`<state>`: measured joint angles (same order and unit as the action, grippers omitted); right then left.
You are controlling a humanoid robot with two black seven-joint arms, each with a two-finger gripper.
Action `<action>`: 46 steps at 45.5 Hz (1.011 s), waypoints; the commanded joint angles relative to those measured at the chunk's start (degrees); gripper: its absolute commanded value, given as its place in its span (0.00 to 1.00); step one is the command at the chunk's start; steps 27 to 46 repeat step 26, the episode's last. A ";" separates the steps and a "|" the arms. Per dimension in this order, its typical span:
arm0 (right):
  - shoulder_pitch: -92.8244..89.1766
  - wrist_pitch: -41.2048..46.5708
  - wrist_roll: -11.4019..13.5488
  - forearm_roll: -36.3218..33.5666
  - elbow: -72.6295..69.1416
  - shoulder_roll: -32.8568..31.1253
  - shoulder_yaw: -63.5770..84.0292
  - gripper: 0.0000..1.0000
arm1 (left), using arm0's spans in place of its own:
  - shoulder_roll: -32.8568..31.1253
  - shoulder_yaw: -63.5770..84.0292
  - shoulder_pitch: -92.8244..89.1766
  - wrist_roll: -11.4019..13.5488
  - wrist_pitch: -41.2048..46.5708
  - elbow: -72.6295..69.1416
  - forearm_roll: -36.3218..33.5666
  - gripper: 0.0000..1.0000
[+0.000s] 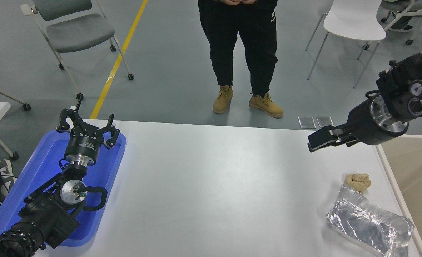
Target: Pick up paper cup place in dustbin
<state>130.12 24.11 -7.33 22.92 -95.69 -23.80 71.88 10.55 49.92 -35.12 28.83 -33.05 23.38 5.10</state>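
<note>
My right gripper's (pixel 312 141) jaws look pressed together and empty, above the tabletop's (pixel 211 185) far right edge. No paper cup shows anywhere, so it may already lie in the dustbin (pixel 387 167) off the right edge. The brown paper wad (pixel 358 181) and foil bag (pixel 370 222) sit near the right corner. My left gripper (pixel 88 125) hovers, spread, over the blue tray (pixel 105 200).

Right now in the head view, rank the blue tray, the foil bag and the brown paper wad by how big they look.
1. Blue plastic tray, clearly largest, though partly covered by the left arm.
2. Crinkled silver foil bag.
3. Crumpled brown paper wad, smallest by far.
</note>
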 commanded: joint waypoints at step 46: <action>0.84 11.84 -0.76 -2.88 -1.16 -3.10 0.89 1.00 | 0.00 0.00 0.05 0.00 0.00 0.00 0.00 1.00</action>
